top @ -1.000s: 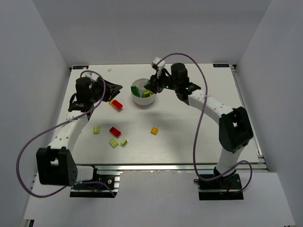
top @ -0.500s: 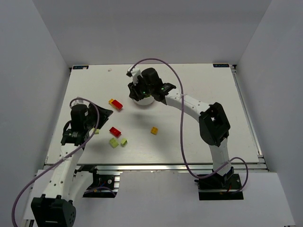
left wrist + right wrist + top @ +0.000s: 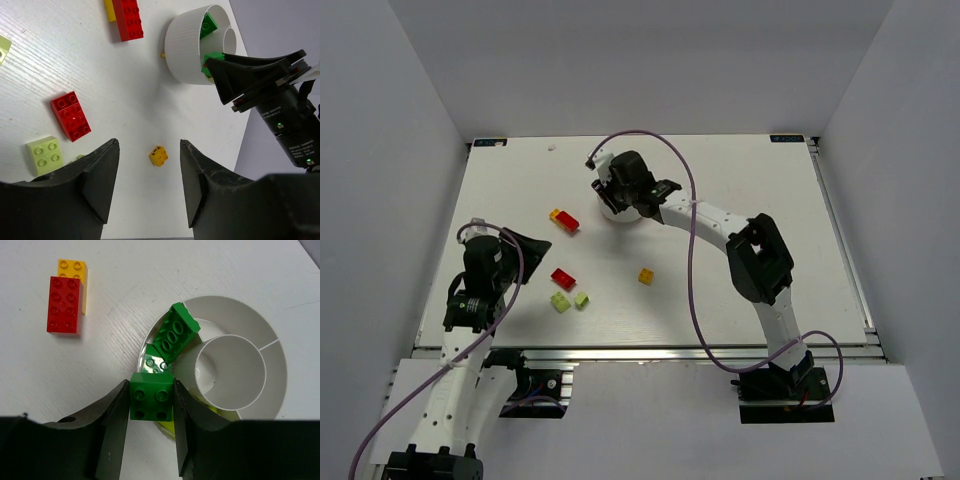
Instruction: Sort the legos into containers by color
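Top view: the right end effector [image 3: 618,192] hangs over the white dish [image 3: 625,218] and hides most of it. The left end effector [image 3: 532,255] sits high over the desk [image 3: 750,200], near the loose legos: a red brick [image 3: 562,277], two lime bricks [image 3: 560,301], an orange-yellow brick [image 3: 646,275] and, nearer the dish, a red-and-yellow pair [image 3: 565,219].

Left wrist view: the left end effector's jaws stand apart with nothing between them. The orange-yellow brick lies on the desk in the gap, and the red brick and one lime brick lie off to one side. Dark green pieces show inside the dish.

Right wrist view: the right end effector is clenched on a dark green brick [image 3: 151,392], held above the dish's near rim. That wedge already holds two more dark green bricks [image 3: 175,337]. Something lime shows in the neighbouring wedge, and the central cup [image 3: 230,372] is bare.

Judging by this, the greens are nearly sorted. The reds, the orange-yellows and at least two limes remain on the desk, so roughly half the task is left.
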`<action>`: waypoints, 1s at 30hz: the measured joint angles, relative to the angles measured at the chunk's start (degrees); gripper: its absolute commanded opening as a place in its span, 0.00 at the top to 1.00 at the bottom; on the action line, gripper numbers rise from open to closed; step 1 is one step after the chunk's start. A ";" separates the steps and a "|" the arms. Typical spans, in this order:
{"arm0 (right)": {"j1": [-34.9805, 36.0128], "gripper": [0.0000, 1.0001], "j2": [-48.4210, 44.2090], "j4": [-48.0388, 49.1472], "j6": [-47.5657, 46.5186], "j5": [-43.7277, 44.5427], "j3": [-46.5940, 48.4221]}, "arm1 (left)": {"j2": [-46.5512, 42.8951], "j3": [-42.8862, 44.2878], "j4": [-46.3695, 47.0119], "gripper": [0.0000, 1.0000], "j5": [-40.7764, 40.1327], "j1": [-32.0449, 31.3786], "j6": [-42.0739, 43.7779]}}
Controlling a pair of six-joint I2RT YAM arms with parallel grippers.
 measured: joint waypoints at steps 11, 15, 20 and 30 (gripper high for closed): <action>0.63 0.96 0.13 3.04 -1.99 2.56 0.00 | -1.95 -0.79 -1.53 0.39 -0.66 0.00 -0.72; 0.76 0.92 0.57 4.35 -2.47 3.13 0.09 | -1.99 -1.09 -1.77 0.38 -0.74 0.00 -0.85; 0.76 0.76 1.40 5.29 -3.78 3.91 0.09 | -1.99 -1.14 -1.92 0.38 -0.81 0.00 -0.90; 0.76 0.38 1.77 8.02 -5.01 2.62 -0.09 | -2.64 -1.14 -2.34 0.38 -0.98 0.02 -1.05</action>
